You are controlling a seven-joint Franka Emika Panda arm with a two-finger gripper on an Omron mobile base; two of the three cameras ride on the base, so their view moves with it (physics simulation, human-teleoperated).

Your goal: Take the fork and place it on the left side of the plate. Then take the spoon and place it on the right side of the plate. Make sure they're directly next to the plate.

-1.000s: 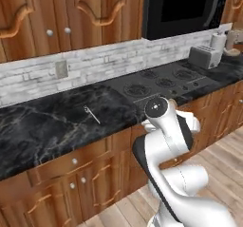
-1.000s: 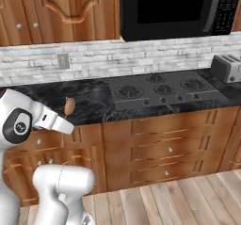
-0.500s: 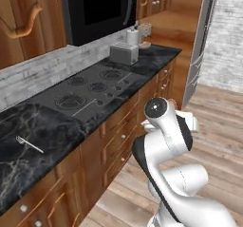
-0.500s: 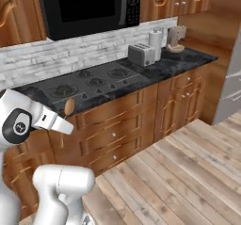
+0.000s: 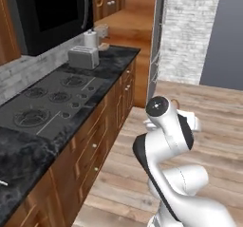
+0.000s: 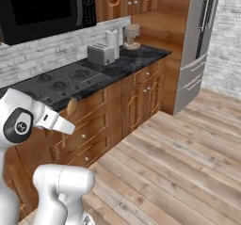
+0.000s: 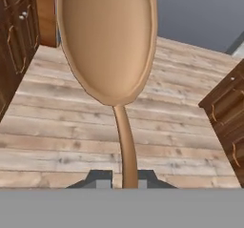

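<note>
My gripper [image 7: 125,178] is shut on the thin handle of a tan wooden spoon [image 7: 108,41]. The spoon's broad bowl stands up in front of the hand camera, over wooden floor. From the right base view the spoon [image 6: 71,107] pokes up from the hand beside the cabinet fronts. A small silver sliver at the far left edge of the dark counter looks like the fork [image 5: 2,183]. The plate is out of view.
A dark marble counter [image 6: 141,54] carries a gas hob [image 5: 52,100], a silver toaster [image 6: 101,54] and a paper towel roll [image 6: 112,39]. Wooden cabinets [image 5: 99,136] run below it. A steel fridge [image 6: 195,45] stands at the counter's end. Wood floor [image 6: 179,163] lies to the right.
The whole scene has slid left in both base views, so the base has turned right, away from the counter. The fork has drifted to the picture's left edge. The spoon stays gripped.
</note>
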